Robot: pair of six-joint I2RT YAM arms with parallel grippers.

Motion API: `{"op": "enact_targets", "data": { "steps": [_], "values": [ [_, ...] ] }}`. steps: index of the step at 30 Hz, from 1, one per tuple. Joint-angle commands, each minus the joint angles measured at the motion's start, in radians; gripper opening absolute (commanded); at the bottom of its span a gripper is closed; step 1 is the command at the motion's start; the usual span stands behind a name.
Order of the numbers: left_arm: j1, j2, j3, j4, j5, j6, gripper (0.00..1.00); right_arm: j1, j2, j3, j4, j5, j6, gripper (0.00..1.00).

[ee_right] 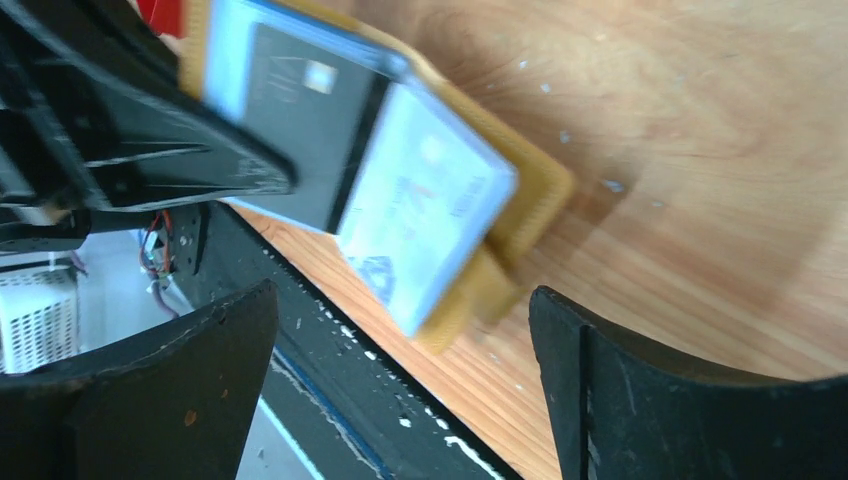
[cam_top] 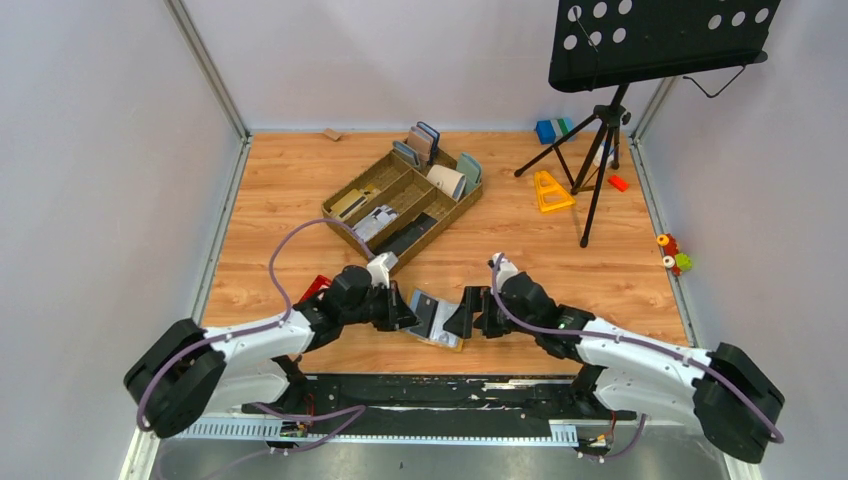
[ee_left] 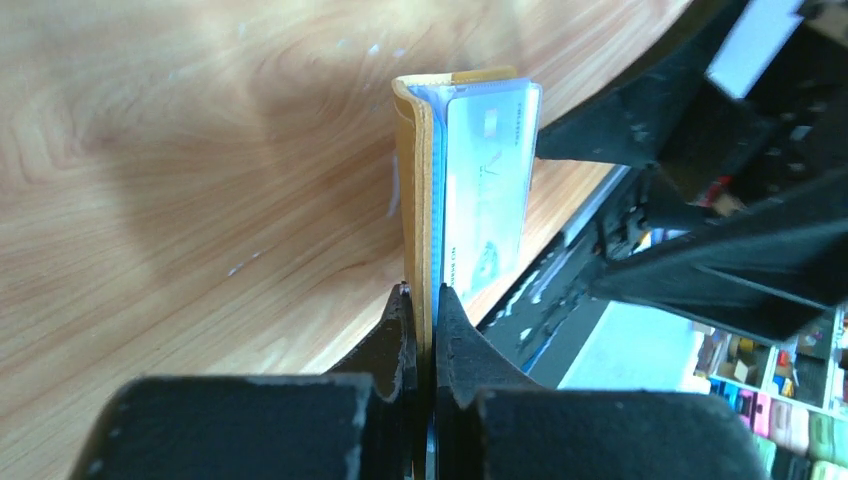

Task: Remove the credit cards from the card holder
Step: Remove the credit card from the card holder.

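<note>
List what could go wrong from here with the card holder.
1. The left end effector pinches only one edge of the card holder, so it may twist or slip under a pull.
2. The open right end effector may close on holder and credit card together, dragging both.

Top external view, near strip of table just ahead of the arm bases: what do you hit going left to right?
red object → left tool, shut on the card holder's edge → card holder → right tool, open
</note>
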Motion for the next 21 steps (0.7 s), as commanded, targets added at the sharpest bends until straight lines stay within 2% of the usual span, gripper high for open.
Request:
{"op": "enact_targets", "data": {
  "steps": [1,4,8,10,13,19,21],
  "values": [
    [0.007,-0.148,0.012,-0.022,-0.037,-0.029,0.0,-0.039,-0.116,-0.033,-0.095,0.06,-0.025,1.0],
    [0.011,-0.22,0.027,-0.07,-0.041,-0.036,0.0,-0.061,-0.178,-0.078,-0.005,-0.009,-0.018,1.0],
    [0.014,-0.252,0.041,-0.075,0.006,-0.059,0.0,-0.092,-0.21,-0.131,0.198,-0.138,0.016,1.0],
    [0.016,-0.254,0.041,-0.059,0.031,-0.08,0.0,-0.101,-0.215,-0.141,0.259,-0.179,0.032,0.95],
    [0.021,-0.256,0.029,-0.018,0.059,-0.109,0.0,-0.113,-0.218,-0.158,0.338,-0.224,0.06,0.79],
    [0.037,-0.262,0.017,-0.005,0.071,-0.122,0.0,-0.142,-0.242,-0.227,0.496,-0.272,0.148,0.31],
    [0.044,-0.265,0.014,-0.006,0.07,-0.122,0.0,-0.15,-0.246,-0.226,0.486,-0.276,0.152,0.22]
  ]
}}
